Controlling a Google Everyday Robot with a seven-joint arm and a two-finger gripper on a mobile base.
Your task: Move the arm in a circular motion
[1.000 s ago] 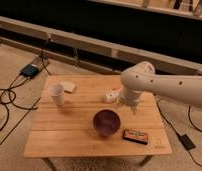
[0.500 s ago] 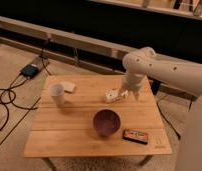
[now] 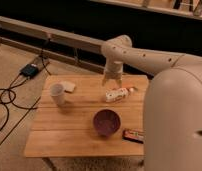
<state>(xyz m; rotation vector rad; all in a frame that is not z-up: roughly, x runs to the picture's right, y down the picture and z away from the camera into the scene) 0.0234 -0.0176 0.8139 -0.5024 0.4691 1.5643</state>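
Arm (image 3: 144, 57), fingers (image 3: 112, 80) over wooden table (image 3: 69, 131)

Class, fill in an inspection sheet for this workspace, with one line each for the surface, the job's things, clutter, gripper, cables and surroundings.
Surface: wooden table with a slatted top, standing on a speckled floor.
Job's things: cream arm, bent over the table's far side; one thick segment fills the right foreground.
Clutter: white cup, pale pad beside it, purple bowl, white bottle lying down, dark bar at front right.
Gripper: gripper points down above the far edge, just behind the bottle; nothing seen in it.
Cables: black cables on the floor at left, near a black box.
Surroundings: pale rail behind the table, dark beyond.
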